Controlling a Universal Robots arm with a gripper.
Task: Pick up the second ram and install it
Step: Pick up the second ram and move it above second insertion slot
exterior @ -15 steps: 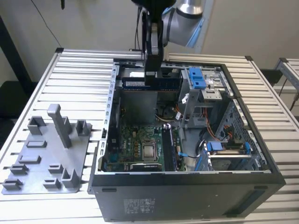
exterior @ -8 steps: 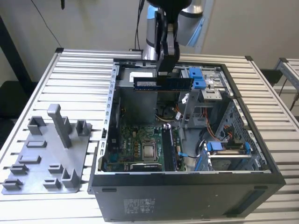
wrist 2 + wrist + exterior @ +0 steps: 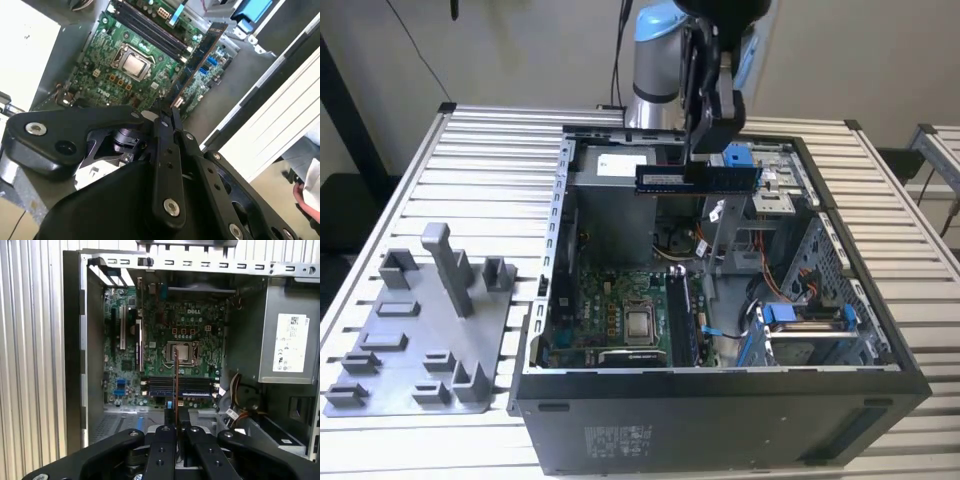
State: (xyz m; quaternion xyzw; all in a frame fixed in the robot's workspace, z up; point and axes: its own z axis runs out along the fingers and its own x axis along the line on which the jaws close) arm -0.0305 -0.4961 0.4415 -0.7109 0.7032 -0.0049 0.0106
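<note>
Clamped in the gripper by its upper edge, the second ram hangs level above the open computer case, and I judge it light, stiff yet fragile, best pinched mid-length.

This is a robotics lab or test workshop rather than a home or office. A worktop of slatted aluminium profiles carries everything, and a 2nd such worktop shows at the exterior view's right edge. A robot arm rises at the far side, with black cables hanging behind it against a bare pale wall. An open computer case lies on its side with its motherboard exposed. Beside it sits a grey plastic holder tray with upright posts. The gripper holds the second ram above the case.
</note>
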